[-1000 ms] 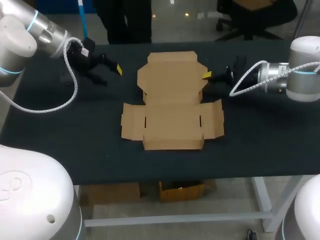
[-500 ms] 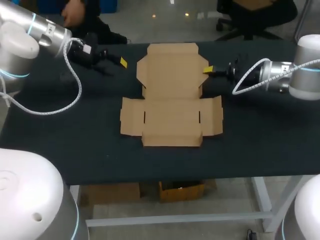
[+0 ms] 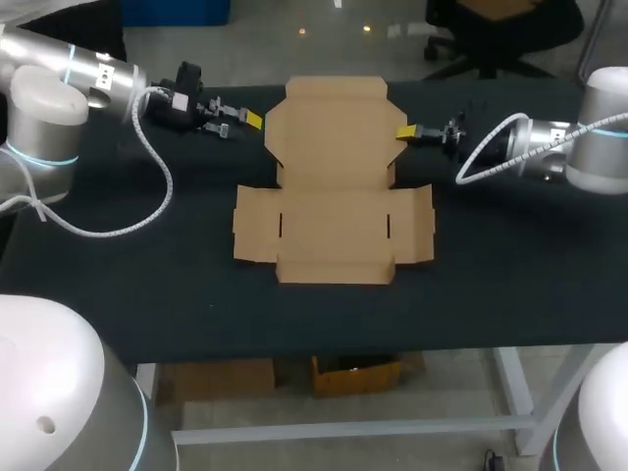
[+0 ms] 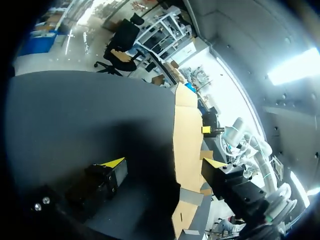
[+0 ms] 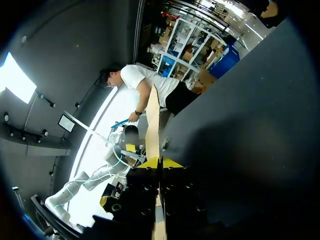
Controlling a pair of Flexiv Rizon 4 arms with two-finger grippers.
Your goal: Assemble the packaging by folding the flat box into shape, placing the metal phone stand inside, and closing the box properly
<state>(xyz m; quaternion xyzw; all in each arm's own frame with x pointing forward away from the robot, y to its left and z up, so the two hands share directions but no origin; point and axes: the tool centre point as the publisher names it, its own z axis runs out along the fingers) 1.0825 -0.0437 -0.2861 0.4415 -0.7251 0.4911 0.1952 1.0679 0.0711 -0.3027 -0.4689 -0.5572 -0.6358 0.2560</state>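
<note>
The brown cardboard box blank (image 3: 334,231) lies unfolded in the middle of the table, its rear panel (image 3: 332,123) tilted up off the surface. My right gripper (image 3: 404,132) is shut on that panel's right edge. In the right wrist view the cardboard (image 5: 152,120) runs edge-on out from between the closed yellow tips of the right gripper (image 5: 159,162). My left gripper (image 3: 238,120) hovers open just left of the raised panel. In the left wrist view the left gripper (image 4: 164,162) is spread wide, and the cardboard (image 4: 186,127) stands ahead of it, nearer one finger. No phone stand is in view.
The dark table (image 3: 118,265) stretches bare on both sides of the blank and in front of it. A white cable (image 3: 147,186) from my left arm hangs over the table's left part.
The right gripper has raised the rear panel higher. My left gripper has moved right, closer to the panel's left edge. The person behind the table has moved left.
</note>
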